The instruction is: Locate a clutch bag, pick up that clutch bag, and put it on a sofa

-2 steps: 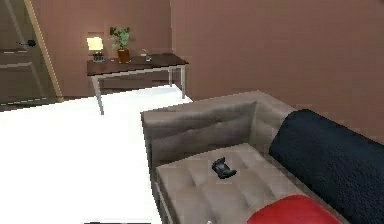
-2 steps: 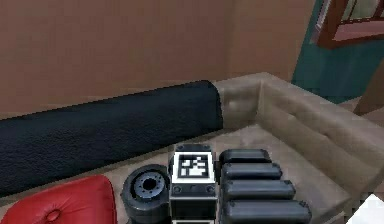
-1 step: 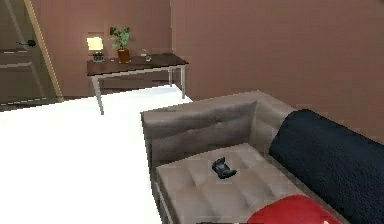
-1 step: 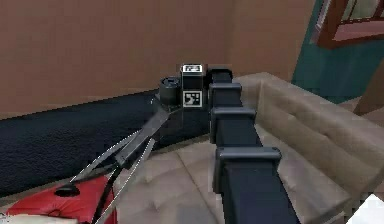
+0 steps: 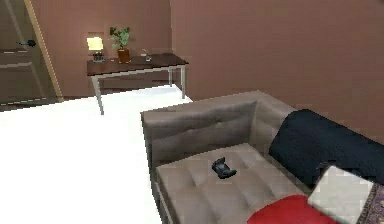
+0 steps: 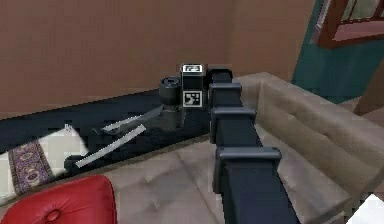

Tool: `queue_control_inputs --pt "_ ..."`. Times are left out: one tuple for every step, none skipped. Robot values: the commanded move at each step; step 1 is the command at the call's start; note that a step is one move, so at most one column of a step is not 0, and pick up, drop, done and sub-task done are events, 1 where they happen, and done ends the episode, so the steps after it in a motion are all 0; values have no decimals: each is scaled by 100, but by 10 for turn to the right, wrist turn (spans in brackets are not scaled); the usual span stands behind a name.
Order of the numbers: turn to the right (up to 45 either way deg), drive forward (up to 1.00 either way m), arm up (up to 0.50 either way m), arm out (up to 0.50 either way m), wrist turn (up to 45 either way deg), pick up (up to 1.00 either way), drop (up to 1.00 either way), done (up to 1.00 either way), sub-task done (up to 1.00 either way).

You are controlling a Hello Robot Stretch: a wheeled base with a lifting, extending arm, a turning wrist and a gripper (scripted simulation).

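Note:
A grey-brown sofa takes up the forward view's lower right. A small dark object lies on its seat; its shape is too small to name. In the arm side view my arm's dark bar reaches out over the sofa seat. At its far end are the white marker squares and the gripper, whose thin fingers slant down to the left over the cushions. A dark blob sits at the fingers' tip against the sofa. The gripper holds nothing.
A dark blue cushion, a pale cushion and a red cushion lie on the sofa. A side table with a lamp and a potted plant stands by the far wall, a door at left. White floor lies open.

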Motion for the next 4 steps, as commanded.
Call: queue_control_inputs --pt "0 0 0 0 450 0 0 0 0" --pt "0 0 0 0 30 0 0 0 0" --pt "0 0 -30 0 0 0 0 0 0" --pt "0 0 -32 0 0 0 0 0 0"
